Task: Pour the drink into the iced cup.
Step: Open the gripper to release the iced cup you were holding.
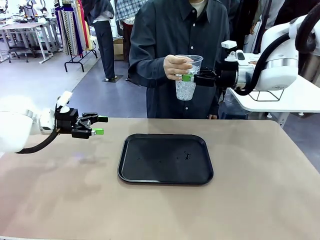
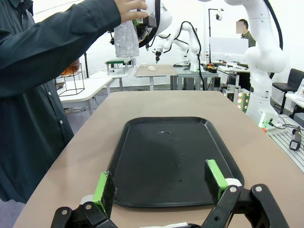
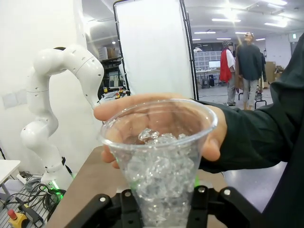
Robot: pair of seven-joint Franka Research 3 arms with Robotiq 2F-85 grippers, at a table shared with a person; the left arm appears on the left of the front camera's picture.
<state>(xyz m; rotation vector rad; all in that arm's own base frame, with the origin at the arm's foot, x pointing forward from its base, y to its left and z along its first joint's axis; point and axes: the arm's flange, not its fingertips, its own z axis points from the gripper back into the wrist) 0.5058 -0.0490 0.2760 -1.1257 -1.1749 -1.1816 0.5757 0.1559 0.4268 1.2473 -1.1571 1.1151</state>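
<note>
A person's hand [image 1: 175,65] holds a clear plastic cup of ice [image 1: 186,87] above the table's far edge. My right gripper [image 1: 189,78] reaches in from the right, and its fingers press the cup's sides. In the right wrist view the iced cup [image 3: 161,156] stands between the two fingers [image 3: 197,205] with the hand [image 3: 213,137] wrapped behind it. My left gripper [image 1: 100,125] hovers open over the table's left side, its green pads [image 2: 216,173] spread before the tray. An amber patch [image 2: 70,70] past the person's sleeve may be the drink; I cannot tell.
A black tray [image 1: 165,175] lies at the table's middle with a few droplets on it. A white side table [image 1: 300,97] with a wire stand sits at the far right behind my right arm. The person stands at the far edge.
</note>
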